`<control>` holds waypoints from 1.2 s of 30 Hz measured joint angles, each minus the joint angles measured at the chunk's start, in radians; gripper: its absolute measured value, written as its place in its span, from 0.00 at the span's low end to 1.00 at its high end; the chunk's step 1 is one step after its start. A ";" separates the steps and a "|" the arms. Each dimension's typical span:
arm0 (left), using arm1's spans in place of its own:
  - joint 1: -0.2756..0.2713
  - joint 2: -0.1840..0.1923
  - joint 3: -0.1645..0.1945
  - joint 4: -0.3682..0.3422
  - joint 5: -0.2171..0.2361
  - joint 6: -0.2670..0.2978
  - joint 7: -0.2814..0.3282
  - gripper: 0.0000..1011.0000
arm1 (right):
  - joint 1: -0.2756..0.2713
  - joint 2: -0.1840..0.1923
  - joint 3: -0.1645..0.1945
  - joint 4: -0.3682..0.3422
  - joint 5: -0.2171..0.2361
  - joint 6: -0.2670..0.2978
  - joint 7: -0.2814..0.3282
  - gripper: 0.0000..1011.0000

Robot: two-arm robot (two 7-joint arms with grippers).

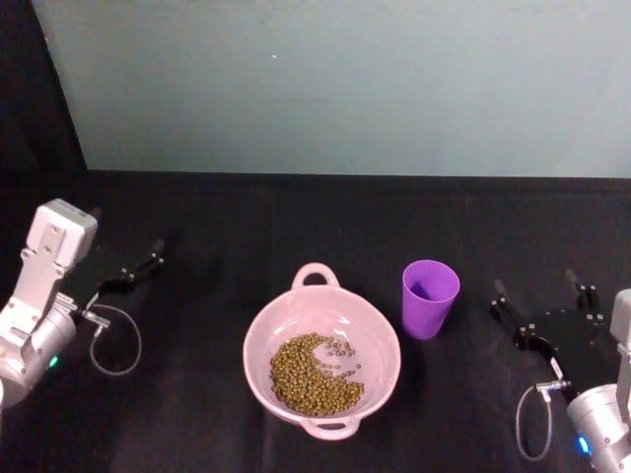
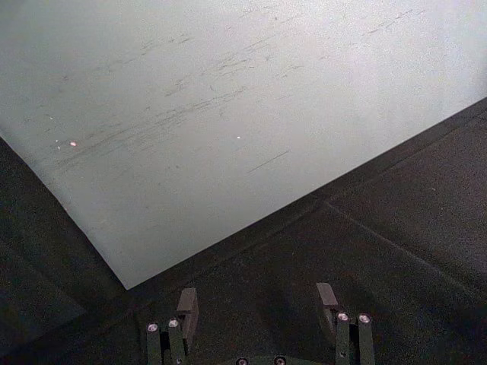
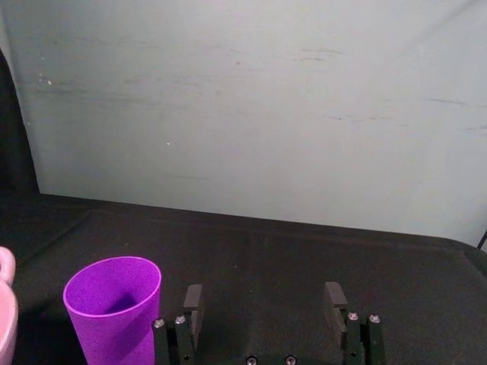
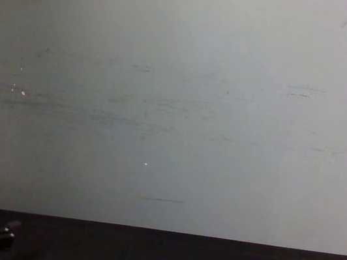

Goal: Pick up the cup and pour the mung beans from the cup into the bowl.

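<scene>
1. One purple cup [image 1: 430,297] stands upright on the black table [image 1: 217,256], just right of the bowl and apart from it.
2. One pink bowl [image 1: 378,335] with two loop handles sits at centre, holding a heap of mung beans [image 1: 314,375].
3. The right gripper [image 1: 545,301] rests right of the cup, jaws spread, nothing between them.
4. The left gripper [image 1: 133,271] sits at the far left, jaws spread and empty.
5. A pale wall [image 1: 345,79] closes the far side; nothing lies between cup and bowl.
</scene>
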 joint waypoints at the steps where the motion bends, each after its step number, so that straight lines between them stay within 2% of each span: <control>1: 0.000 0.000 0.000 0.000 0.000 0.000 0.000 1.00 | 0.000 0.000 0.000 0.000 0.000 0.000 0.000 0.99; 36: 0.000 0.000 0.000 0.000 0.000 0.000 0.000 1.00 | -0.002 0.001 -0.002 -0.007 0.000 0.006 -0.009 0.99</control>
